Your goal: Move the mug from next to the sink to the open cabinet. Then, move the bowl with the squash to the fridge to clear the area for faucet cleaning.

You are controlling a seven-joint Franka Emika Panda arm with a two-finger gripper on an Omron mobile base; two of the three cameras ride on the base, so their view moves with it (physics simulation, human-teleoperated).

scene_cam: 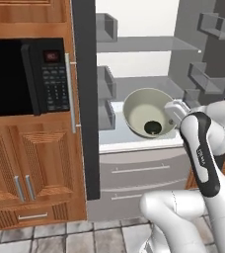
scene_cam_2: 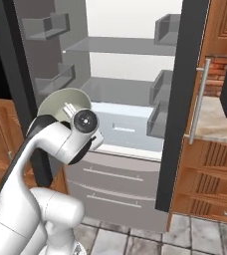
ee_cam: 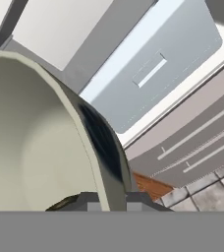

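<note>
Fingers [ee_cam: 112, 201]: clamped on the bowl's rim, one each side.
Bowl [scene_cam: 143, 109]: cream-white, tilted, held in front of the open fridge [scene_cam: 134, 143].
Squash [scene_cam: 152, 127]: dark green, low in the bowl.
Microwave [scene_cam: 28, 75]: left of fridge, in wooden cabinets.

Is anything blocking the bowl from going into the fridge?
Nothing visible. The fridge doors stand open, and the bowl with the squash, gripped at its rim by the gripper, is still in front of the bare shelf.
</note>
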